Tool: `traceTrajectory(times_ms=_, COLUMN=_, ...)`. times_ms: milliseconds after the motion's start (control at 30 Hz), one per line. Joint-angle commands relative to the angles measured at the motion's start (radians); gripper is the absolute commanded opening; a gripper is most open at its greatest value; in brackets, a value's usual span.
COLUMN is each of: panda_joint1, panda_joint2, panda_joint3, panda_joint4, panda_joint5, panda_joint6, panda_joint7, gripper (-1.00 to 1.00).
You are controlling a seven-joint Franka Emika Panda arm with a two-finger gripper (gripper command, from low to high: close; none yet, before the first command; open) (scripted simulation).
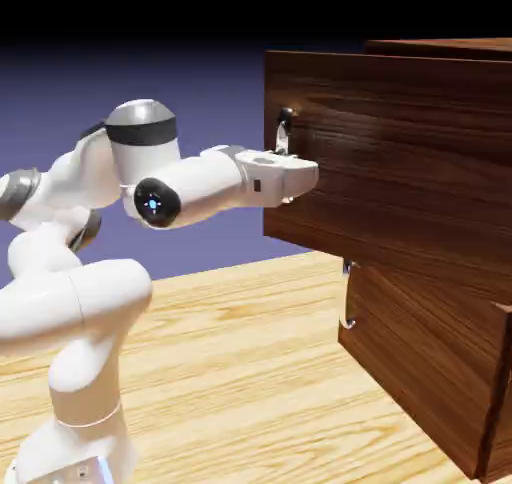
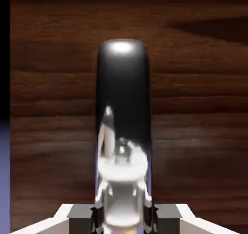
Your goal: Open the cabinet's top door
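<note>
Nearest the camera in the hand view are the grey fingertips of the gripper (image 2: pixel 124 218), drawn in against both sides of the top door's handle (image 2: pixel 123 78), a glossy curved bar that runs up between them and shows the bright reflections of the hand. The jaws stand closed down to the width of that bar and have hold of it; there is no visible gap between tips and metal. Just behind the handle lies the wood grain of the top door (image 1: pixel 400 152), filling most of the hand view, with the door's free edge beside the handle and a strip of backdrop past it. In the exterior view the arm (image 1: pixel 190 187) comes to the handle from the left, and the door spreads away from the handle to the right. Below the handle, and set back from it, is the lower panel (image 1: pixel 420 362) of the cabinet (image 1: pixel 440 44), with its own small silver handle (image 1: pixel 348 297); that panel sits flush. The top door doesn't line up with it: its handle side stands well out from the body, so I'd call the door partly open. Gripping and the first part of the swing are done; what's left, I judge, is carrying the handle farther round, without letting the fingers slip, until the door stands wide.
</note>
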Motion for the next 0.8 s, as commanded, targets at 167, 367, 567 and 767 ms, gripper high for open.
traceTrajectory(times_ms=167, panda_joint1=-0.151, panda_joint2=-0.188, panda_joint3=-0.128, panda_joint4=0.039, panda_joint5=-0.203, panda_joint6=-0.258, panda_joint7=-0.157, gripper=-1.00)
traceTrajectory(times_ms=367, panda_joint1=-0.282, panda_joint2=-0.405, panda_joint3=-0.183, panda_joint4=0.133, panda_joint5=-0.420, panda_joint6=-0.452, panda_joint7=-0.344, gripper=-1.00)
traceTrajectory(times_ms=567, panda_joint1=-0.369, panda_joint2=-0.622, panda_joint3=-0.191, panda_joint4=0.261, panda_joint5=-0.634, panda_joint6=-0.560, panda_joint7=-0.533, gripper=-1.00)
traceTrajectory(times_ms=767, panda_joint1=-0.411, panda_joint2=-0.840, panda_joint3=-0.180, panda_joint4=0.412, panda_joint5=-0.834, panda_joint6=-0.605, panda_joint7=-0.697, gripper=-1.00)
